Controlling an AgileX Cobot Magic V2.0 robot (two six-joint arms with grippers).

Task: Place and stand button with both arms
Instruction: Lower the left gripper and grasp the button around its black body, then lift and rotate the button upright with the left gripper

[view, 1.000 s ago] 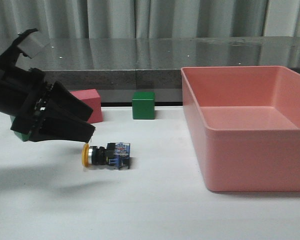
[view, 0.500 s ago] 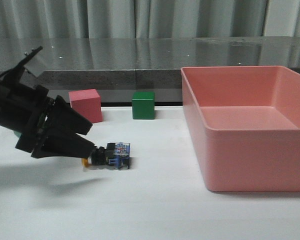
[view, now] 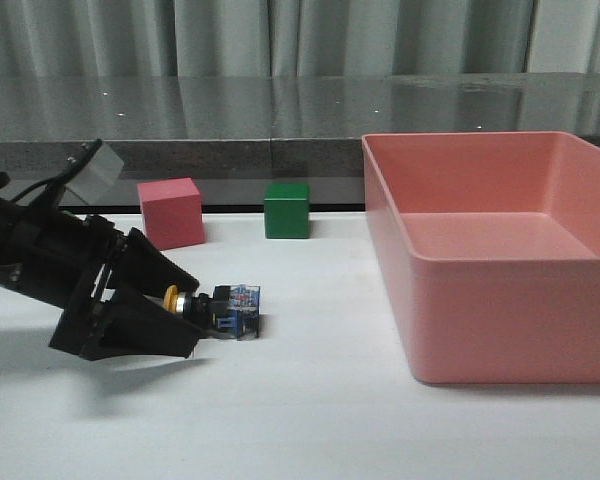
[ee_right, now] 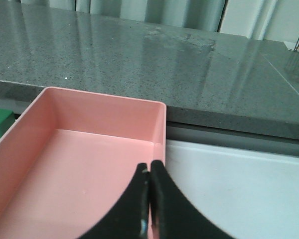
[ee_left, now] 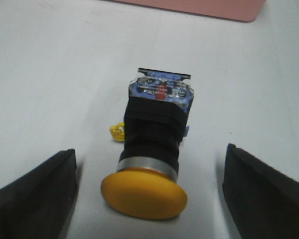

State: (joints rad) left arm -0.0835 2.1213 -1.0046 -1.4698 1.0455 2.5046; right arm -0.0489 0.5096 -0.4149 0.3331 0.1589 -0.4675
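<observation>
The button (view: 218,307) lies on its side on the white table, yellow cap toward my left gripper, clear-blue base pointing away. In the left wrist view the button (ee_left: 152,154) lies between the two black fingers (ee_left: 32,196), which stand wide apart on either side of the cap without touching it. My left gripper (view: 185,305) is open and low at the table, its tips around the cap. My right gripper (ee_right: 150,172) is shut and empty, over the near edge of the pink bin; it does not show in the front view.
A large pink bin (view: 500,300) fills the right side of the table. A pink cube (view: 171,211) and a green cube (view: 286,209) stand at the back, behind the button. A dark counter edge runs along the far side.
My left gripper has come down to the table and tilted flatter, its open fingers now around the button's yellow cap. The button has not moved.
</observation>
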